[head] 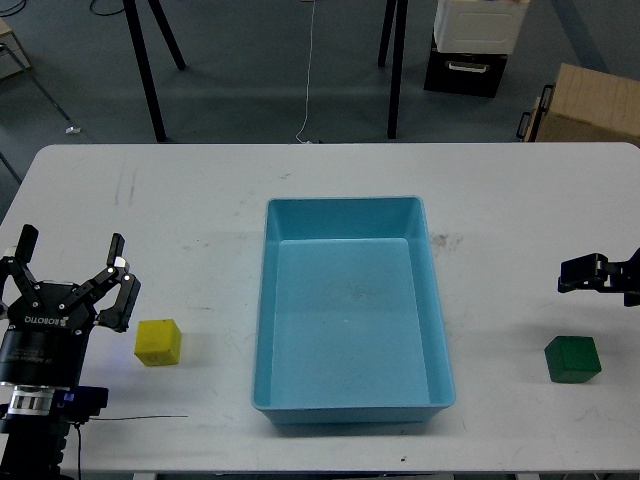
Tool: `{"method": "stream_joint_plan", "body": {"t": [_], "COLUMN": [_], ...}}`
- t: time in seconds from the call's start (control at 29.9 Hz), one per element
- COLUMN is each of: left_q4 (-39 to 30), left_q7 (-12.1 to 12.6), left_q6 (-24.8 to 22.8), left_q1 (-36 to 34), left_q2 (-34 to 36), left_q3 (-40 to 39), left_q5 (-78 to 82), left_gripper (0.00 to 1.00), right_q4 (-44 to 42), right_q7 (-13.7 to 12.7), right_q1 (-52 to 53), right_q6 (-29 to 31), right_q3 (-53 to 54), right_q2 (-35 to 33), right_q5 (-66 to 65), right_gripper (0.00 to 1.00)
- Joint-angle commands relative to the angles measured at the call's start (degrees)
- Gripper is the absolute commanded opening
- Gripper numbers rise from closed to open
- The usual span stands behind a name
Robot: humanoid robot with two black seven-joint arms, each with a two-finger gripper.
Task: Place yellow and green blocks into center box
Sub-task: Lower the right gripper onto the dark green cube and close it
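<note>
Head view, yellow block (158, 342) right of open left jaws (72, 262), untouched

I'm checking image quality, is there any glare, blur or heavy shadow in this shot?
Head view: even, soft lighting; the table shows no glare; yellow block and green block are sharp, with faint shadows; the blue tray shades only its near wall.

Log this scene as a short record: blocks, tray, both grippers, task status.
yellow block: on the table, left of the tray, just right of the left gripper
green block: on the table, right of the tray, below the right gripper
tray: light blue, table center, nothing inside
left gripper: open, holding nothing
right gripper: partly in view, state unclear
status: neither block in the tray
</note>
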Motion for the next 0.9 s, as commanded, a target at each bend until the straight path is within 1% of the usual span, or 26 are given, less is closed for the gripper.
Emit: {"method": "stream_joint_plan", "body": {"t": [0.0,0.1,0.33,0.47,0.87], "left_q4": [0.8,1.6,2.3,3.1,3.5], "left_q7": [-0.1,-0.1,0.0,-0.1,-0.1], "left_q6": [0.0,0.0,0.0,0.0,0.0], "left_q1": [0.0,0.0,0.0,0.1,0.3], "left_q2": [-0.1,-0.1,-0.3,-0.3,-0.4], "left_q3": [0.0,0.0,0.0,0.0,0.1], "left_q5": [0.0,0.0,0.0,0.0,0.0], "left_gripper": [1.00,1.00,1.00,1.00,1.00], "right_q4": [0.7,0.9,1.0,1.0,2.2], "right_q7": [0.0,0.0,0.0,0.0,0.0], "right_q1": [-2.7,-4.6,-5.1,-6.3,-6.7], "right_q6": [0.0,0.0,-1.6,-1.8,-1.7], "right_q3": [-2.3,-2.2,-2.0,-1.6,-0.8], "right_q2": [2.3,2.7,3.9,5.8,5.8], "right_q5": [-10.7,-11.5,-11.4,-9.8,-8.4], "right_gripper": [1.00,1.00,1.00,1.00,1.00]}}
